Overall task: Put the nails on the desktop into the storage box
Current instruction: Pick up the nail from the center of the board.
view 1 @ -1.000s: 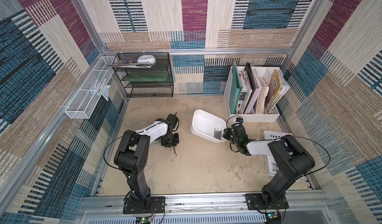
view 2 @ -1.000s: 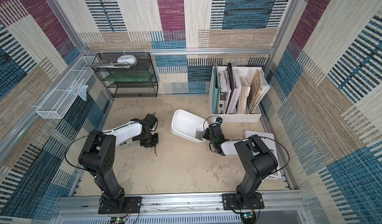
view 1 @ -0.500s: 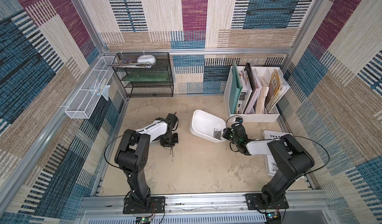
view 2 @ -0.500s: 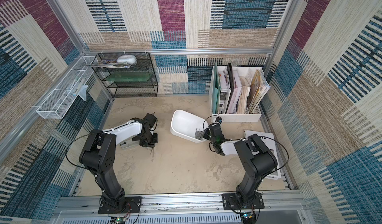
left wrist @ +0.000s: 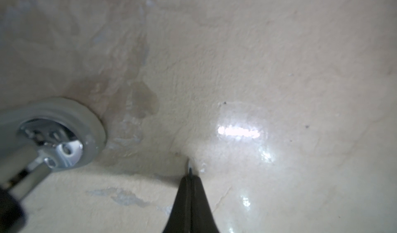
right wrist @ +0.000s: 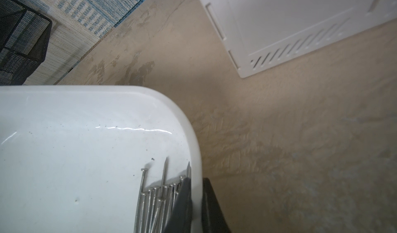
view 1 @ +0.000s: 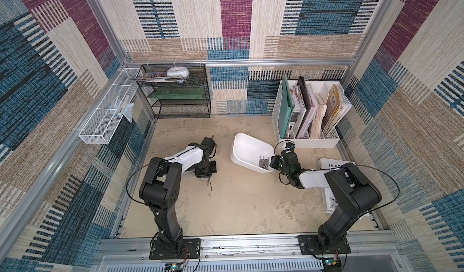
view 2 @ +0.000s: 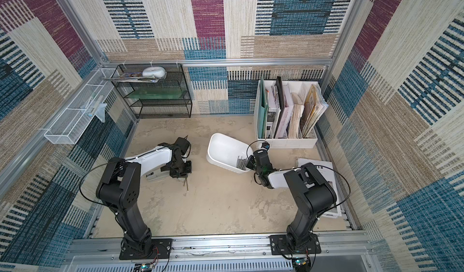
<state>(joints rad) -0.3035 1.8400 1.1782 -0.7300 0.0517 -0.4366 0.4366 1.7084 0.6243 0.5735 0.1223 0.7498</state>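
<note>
The white storage box [view 1: 247, 164] stands upright on the beige desktop [view 1: 251, 203] in both top views. My right gripper [right wrist: 194, 182] is shut on its near wall, one finger inside and one outside. Several nails [right wrist: 152, 199] lie bunched in the box beside that inner finger; a top view shows this bunch of nails [view 2: 241, 162] too. My left gripper [left wrist: 190, 177] sits low on the desktop, shut on a nail [left wrist: 190, 167] whose tip pokes out past the fingertips. From above, this nail [view 1: 210, 184] sticks out of the left gripper [view 1: 207, 176] toward the front.
A white slotted file holder [view 1: 306, 140] with folders stands behind the box, also close in the right wrist view as the file holder [right wrist: 300, 27]. A black mesh rack [view 1: 180, 95] is at the back left, a white wire basket [view 1: 105, 122] on the left wall. A booklet [view 1: 334, 161] lies under the right arm.
My left gripper has closed its jaws on the nail and shifted slightly left. The right gripper and the box have not moved.
</note>
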